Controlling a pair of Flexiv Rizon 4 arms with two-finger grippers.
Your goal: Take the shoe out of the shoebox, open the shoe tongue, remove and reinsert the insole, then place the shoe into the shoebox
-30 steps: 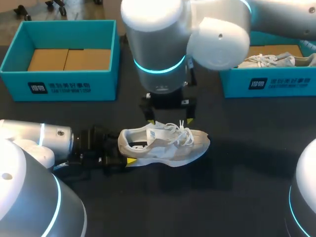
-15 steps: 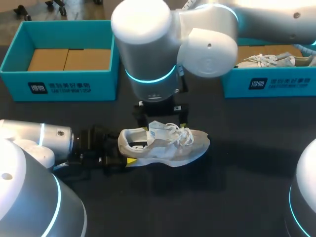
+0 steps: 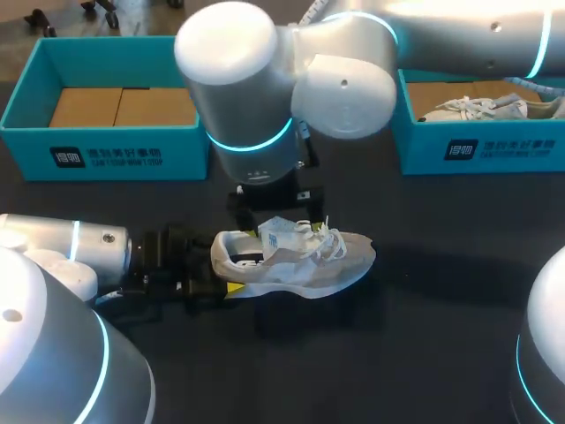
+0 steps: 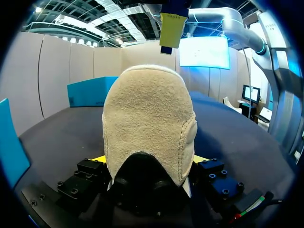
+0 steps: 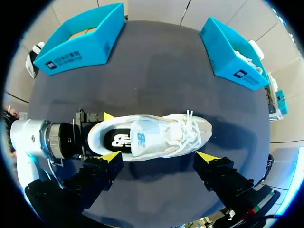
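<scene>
The pale suede-and-mesh shoe (image 3: 296, 261) sits sole-down on the dark matte bench (image 3: 424, 309). The left tool (image 4: 149, 159) clamps its rounded, fuzzy heel from both sides. The right tool (image 5: 159, 156) hangs above the laces, fingers spread wide, holding nothing.

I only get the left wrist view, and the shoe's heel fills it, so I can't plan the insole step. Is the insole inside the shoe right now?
Observer: Yes. The right wrist view shows the black insole lying inside the shoe.
Operator: Where is the tongue?
Observer: The tongue lies back over the opening and covers part of the insole.
Operator: And the other arm?
Observer: The right claw hovers open over the shoe. Its two yellow tips are spread along the shoe's side, and I see neither one touching it.
</scene>
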